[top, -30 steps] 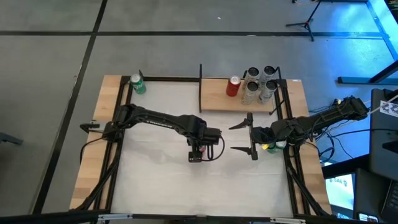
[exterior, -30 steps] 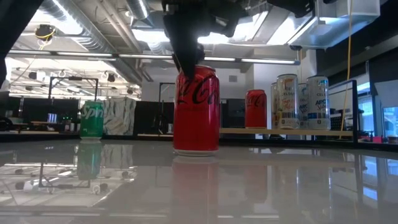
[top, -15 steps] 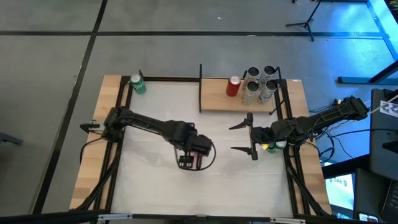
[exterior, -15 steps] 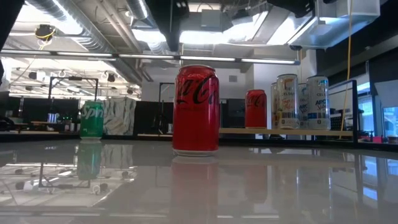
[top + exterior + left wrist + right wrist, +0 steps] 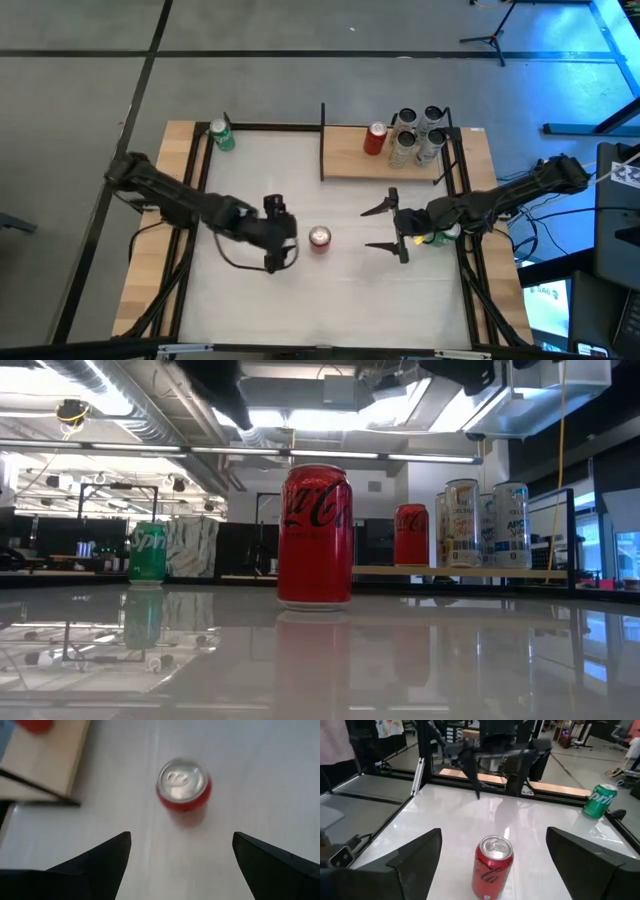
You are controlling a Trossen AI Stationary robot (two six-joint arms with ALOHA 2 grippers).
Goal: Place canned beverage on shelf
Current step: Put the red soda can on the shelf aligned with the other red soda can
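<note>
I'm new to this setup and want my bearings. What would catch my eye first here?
A red can stands upright alone mid-table, between the left tool and the right tool, both open and touching nothing. At the table's far edge, the wooden shelf already carries another red can and a cluster of pale cans. A green can stands at the far left corner.

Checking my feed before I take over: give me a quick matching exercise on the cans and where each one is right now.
Things:
1. red can in mid-table
2. green can
3. red can by the silver cans
4. silver cans

Places:
A. on the shelf, beside the silver cans
B. clustered at the shelf's right end
C. far left corner of the table
D. standing free between the left gripper and the right gripper, both open

Pairs: 1-D, 2-C, 3-A, 4-B
</note>
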